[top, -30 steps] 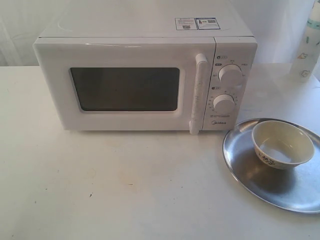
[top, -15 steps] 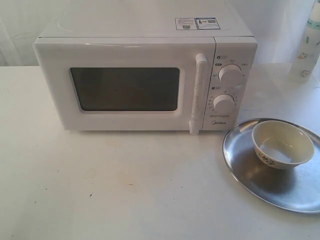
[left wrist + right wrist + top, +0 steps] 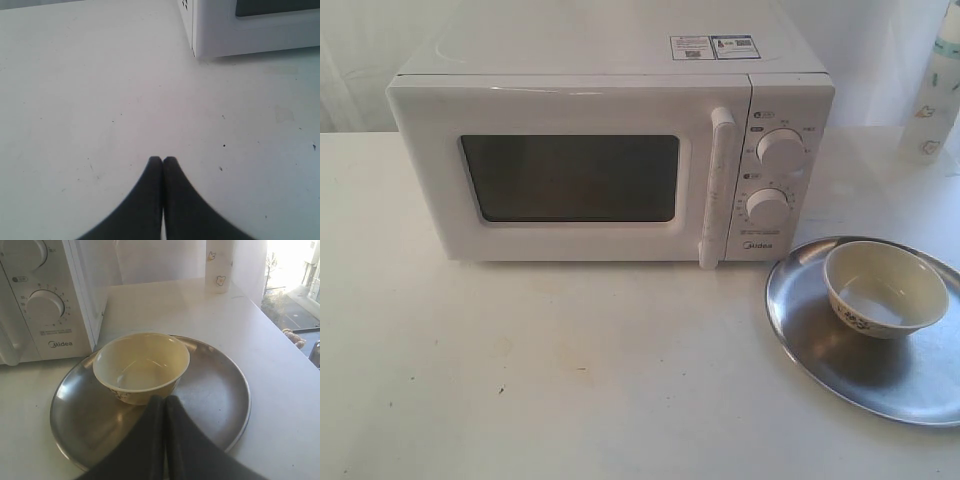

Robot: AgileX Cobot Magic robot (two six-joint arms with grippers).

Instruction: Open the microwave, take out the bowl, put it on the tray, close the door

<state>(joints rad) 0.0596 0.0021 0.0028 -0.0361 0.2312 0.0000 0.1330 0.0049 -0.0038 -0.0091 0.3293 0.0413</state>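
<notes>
The white microwave (image 3: 610, 150) stands at the back of the table with its door (image 3: 570, 175) shut and the bar handle (image 3: 717, 185) upright. The cream bowl (image 3: 885, 290) sits upright on the silver tray (image 3: 820, 340) at the right. No arm shows in the exterior view. In the right wrist view my right gripper (image 3: 164, 399) is shut and empty, above the tray (image 3: 210, 385) just short of the bowl (image 3: 141, 366). In the left wrist view my left gripper (image 3: 162, 160) is shut and empty over bare table, with the microwave's corner (image 3: 210, 35) further off.
A white bottle with cartoon prints (image 3: 935, 95) stands behind the tray at the right edge, also seen in the right wrist view as a bottle (image 3: 220, 265). The table's edge (image 3: 295, 355) runs close past the tray, with a drop beyond it.
</notes>
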